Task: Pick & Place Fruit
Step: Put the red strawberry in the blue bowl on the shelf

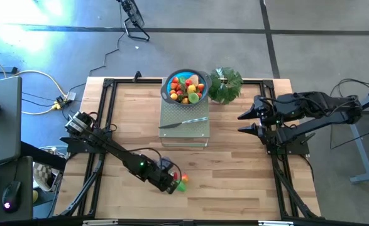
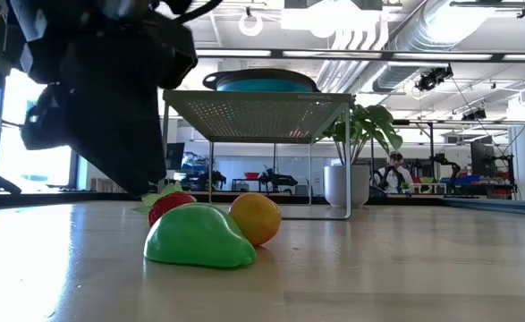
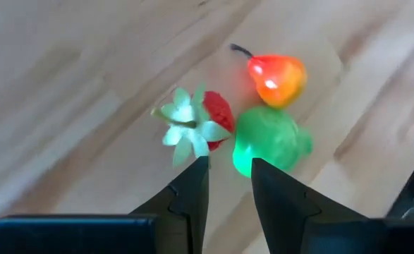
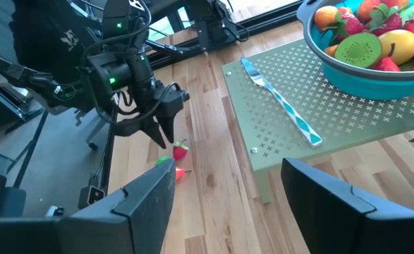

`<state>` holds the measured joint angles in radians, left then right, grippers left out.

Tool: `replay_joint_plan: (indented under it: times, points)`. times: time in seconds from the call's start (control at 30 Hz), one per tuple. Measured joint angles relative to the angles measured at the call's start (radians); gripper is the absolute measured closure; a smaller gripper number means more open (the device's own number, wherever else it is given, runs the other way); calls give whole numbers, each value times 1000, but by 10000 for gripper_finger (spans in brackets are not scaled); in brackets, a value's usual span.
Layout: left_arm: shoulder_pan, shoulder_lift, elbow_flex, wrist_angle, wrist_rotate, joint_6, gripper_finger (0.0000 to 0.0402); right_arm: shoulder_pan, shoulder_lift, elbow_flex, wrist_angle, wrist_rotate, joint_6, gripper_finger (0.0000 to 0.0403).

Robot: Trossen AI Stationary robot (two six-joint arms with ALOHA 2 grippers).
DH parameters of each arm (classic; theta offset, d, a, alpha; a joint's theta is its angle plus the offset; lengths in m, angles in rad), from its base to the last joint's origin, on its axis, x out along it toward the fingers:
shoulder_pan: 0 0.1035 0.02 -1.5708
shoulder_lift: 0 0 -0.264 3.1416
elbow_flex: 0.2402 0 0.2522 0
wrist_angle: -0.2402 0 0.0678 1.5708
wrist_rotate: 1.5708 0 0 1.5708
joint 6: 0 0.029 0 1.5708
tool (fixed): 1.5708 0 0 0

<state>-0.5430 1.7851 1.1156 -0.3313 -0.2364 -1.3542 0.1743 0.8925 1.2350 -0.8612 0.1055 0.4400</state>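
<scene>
Three fruits [image 3: 249,120] on your counter [image 1: 234,182], near edge. Left gripper [image 3: 229,185] hovers just beside the strawberry [image 3: 210,116], jaws narrowly parted, holding nothing; next, lower and close. Right gripper [image 4: 228,194] waits, jaws released.

dark jointed arms, green indicator light

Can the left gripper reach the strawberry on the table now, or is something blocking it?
Probably yes. The left gripper hovers with fingers slightly apart right beside the strawberry; nothing lies between them, though the green fruit sits close alongside.
</scene>
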Motion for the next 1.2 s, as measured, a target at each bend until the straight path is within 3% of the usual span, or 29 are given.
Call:
replay_joint_plan:
  times: [0.27,0.43,0.73,1.0,1.2]
  points:
    - [0,0,0,0,0,-543,297,0,0,0,0,0,0,152]
    - [0,0,0,0,-40,-722,297,0,0,0,0,0,-3,152]
    - [0,0,0,11,-69,-745,297,0,10,0,3,40,-64,152]
    - [1,0,0,-117,-113,-752,297,0,51,0,4,65,-71,152]
    - [8,0,0,-122,-122,-770,297,0,97,0,4,87,-70,152]
